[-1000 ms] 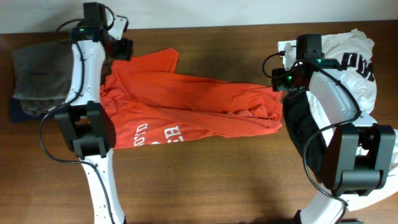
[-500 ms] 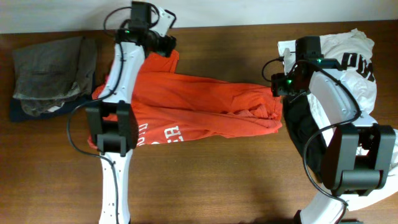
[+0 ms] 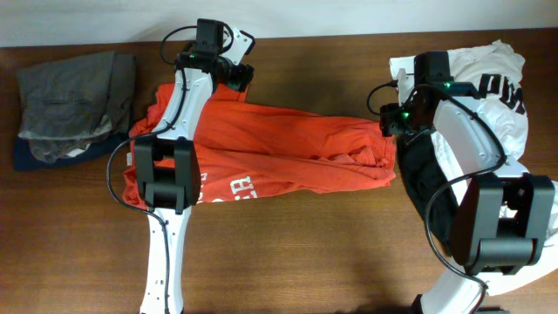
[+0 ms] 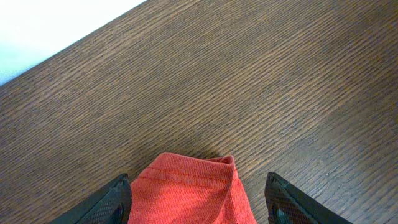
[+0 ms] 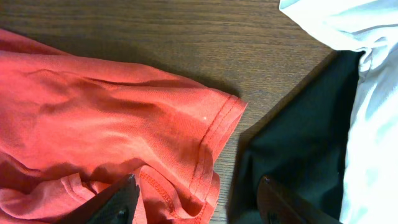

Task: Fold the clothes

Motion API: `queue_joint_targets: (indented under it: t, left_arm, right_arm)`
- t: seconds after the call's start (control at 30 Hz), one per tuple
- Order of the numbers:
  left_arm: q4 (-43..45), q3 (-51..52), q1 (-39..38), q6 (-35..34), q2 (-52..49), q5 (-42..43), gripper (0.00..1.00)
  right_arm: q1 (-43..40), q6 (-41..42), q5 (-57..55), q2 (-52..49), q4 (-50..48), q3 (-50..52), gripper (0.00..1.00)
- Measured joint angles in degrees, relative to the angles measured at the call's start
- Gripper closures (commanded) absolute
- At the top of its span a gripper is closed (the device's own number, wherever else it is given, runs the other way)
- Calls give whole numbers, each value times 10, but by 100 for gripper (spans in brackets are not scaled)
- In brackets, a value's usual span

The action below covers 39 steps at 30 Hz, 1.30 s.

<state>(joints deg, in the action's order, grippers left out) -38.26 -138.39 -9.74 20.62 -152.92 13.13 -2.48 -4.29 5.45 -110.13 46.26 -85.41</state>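
The red-orange T-shirt (image 3: 288, 144) lies rumpled across the middle of the desk (image 3: 331, 253), stretched from 9 o'clock to 3 o'clock, with its white lettering toward 6 o'clock. The left end effector (image 4: 198, 177) hovers over the shirt's 11 o'clock corner. Its jaws are apart and empty, and a sleeve hem (image 4: 189, 167) lies flat on the wood between the fingers. The right end effector (image 5: 198, 183) hangs at the 3 o'clock end, also spread and gripping nothing, above the other sleeve's stitched cuff (image 5: 214, 134).

The step in hand looks like taking both ends so the shirt can be pulled flat before any fold. To do it well, each arm should come straight down and close on the doubled hem, where the cloth is thickest and least likely to slip. The right side needs the most care. The black garment (image 5: 292, 143) lies just beside the cuff, with the white T-shirt (image 5: 367, 68) beyond it, so the fingers should bite well inside the red edge and not at its tip.

Once both grips hold, an even pull toward 9 and 3 o'clock, kept low, should draw out the bunched folds near the right end. The left arm should also stop short of the grey pile (image 3: 74, 92) at 10 o'clock.
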Motion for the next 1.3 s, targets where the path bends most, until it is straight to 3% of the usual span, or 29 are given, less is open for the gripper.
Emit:
queue_joint_targets:
  t: [0.13, 0.2, 0.3, 0.47, 0.73, 1.07, 1.3]
  left_arm:
    - [4, 0, 0, 0, -3, 0, 34]
    - [4, 0, 0, 0, -8, 0, 41]
    - [4, 0, 0, 0, -16, 0, 67]
    - [10, 0, 0, 8, -23, 0, 98]
    - [-2, -18, 1, -7, -25, -12, 100]
    - [-176, -257, 9, -26, -32, -56, 100]
    - [-229, -305, 8, -27, -31, -62, 100]
  right_arm:
    - [0, 0, 0, 0, 0, 0, 34]
    - [0, 0, 0, 0, 0, 0, 33]
    - [0, 0, 0, 0, 0, 0, 34]
    - [0, 0, 2, 0, -4, 0, 34]
    - [0, 0, 2, 0, -31, 0, 33]
    - [0, 0, 4, -8, -93, 0, 33]
    - [0, 0, 8, -67, -109, -1, 33]
